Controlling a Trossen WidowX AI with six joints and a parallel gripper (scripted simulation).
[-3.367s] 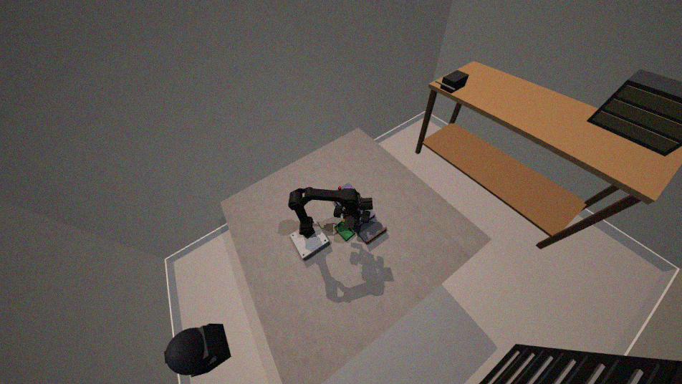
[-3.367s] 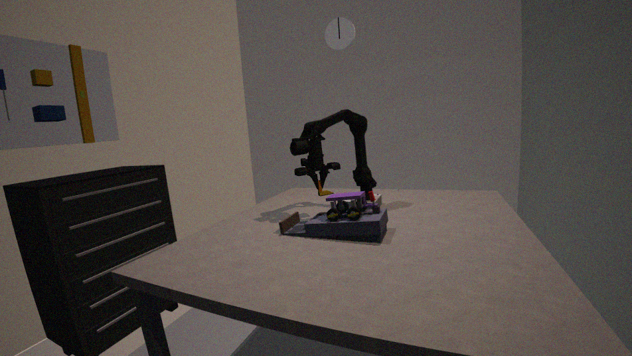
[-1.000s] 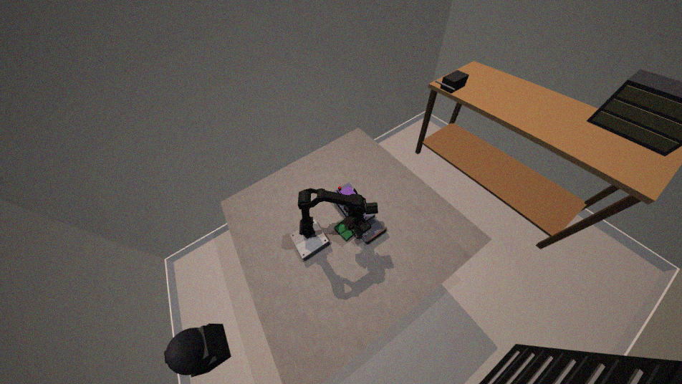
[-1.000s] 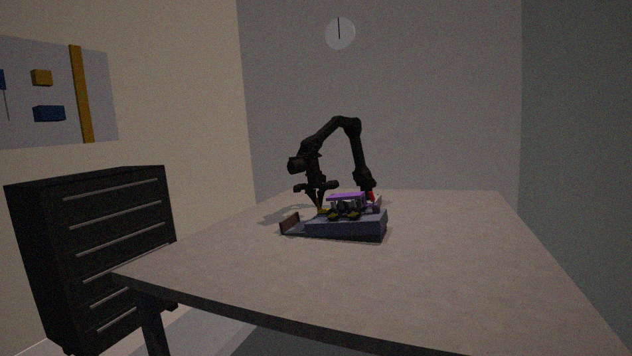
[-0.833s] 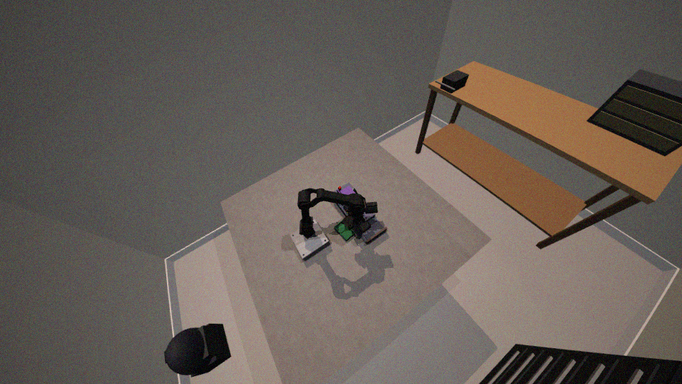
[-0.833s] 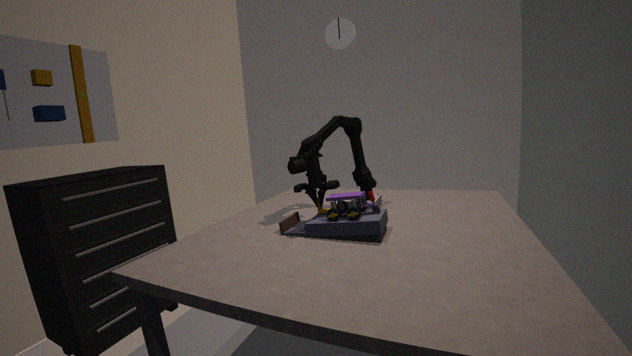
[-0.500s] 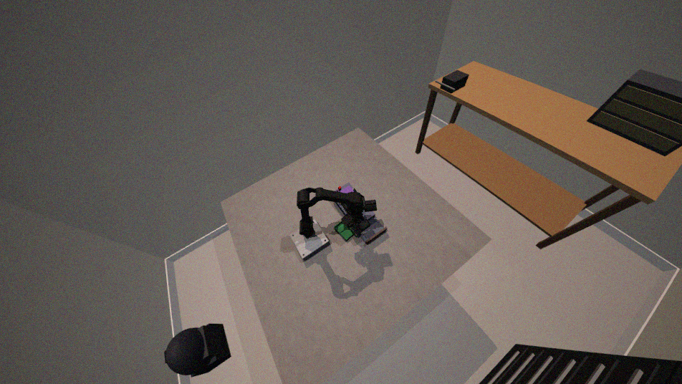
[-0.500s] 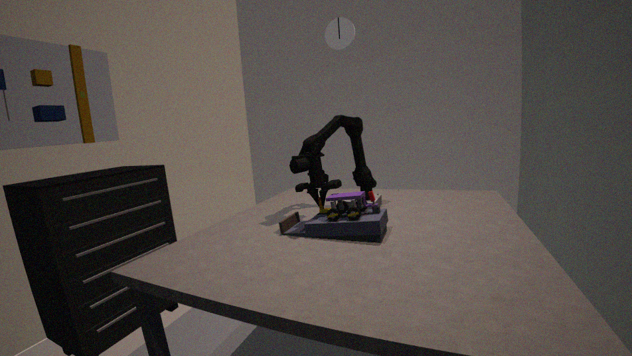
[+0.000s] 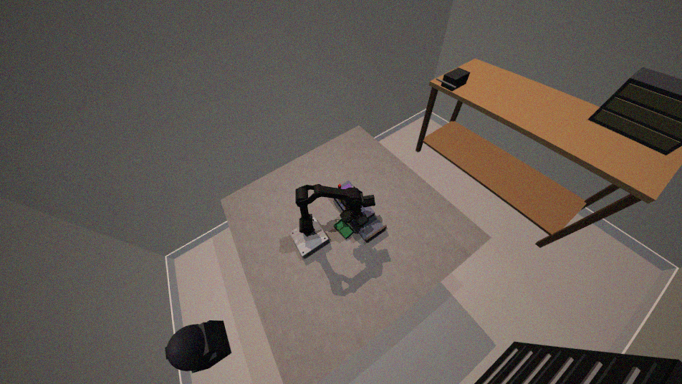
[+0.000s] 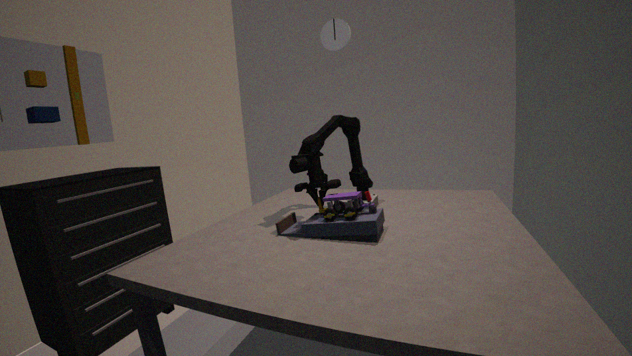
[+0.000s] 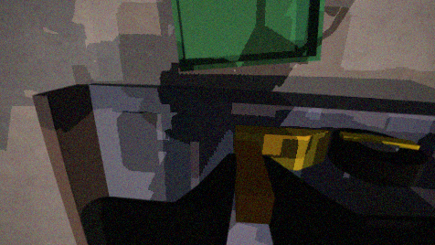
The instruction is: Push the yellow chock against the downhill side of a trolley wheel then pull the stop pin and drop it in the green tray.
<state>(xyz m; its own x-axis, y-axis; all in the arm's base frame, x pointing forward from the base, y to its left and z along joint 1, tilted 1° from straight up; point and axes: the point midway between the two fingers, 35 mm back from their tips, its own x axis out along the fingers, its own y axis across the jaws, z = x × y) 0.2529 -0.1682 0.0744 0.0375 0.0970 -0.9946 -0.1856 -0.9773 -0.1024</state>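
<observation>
My gripper (image 11: 247, 162) (image 10: 319, 204) is shut on the orange handle of the yellow chock (image 11: 299, 148) (image 10: 322, 211). The chock is low over the ramp (image 10: 340, 230) (image 9: 373, 233), just downhill of a trolley wheel (image 11: 379, 160). Only a narrow gap shows between them in the wrist view; I cannot tell whether the base touches the ramp. The trolley, with a purple deck (image 10: 342, 196), stands on the ramp. The red-headed stop pin (image 10: 367, 195) (image 9: 339, 185) is at its uphill end. The green tray (image 11: 215, 32) (image 9: 343, 228) lies beside the ramp.
A brown end board (image 11: 82, 160) (image 10: 285, 223) stands at the ramp's low end. The arm's white base plate (image 9: 310, 243) is on the table, across the tray from the ramp. The arm reaches over the tray side and hides part of the trolley in the top view.
</observation>
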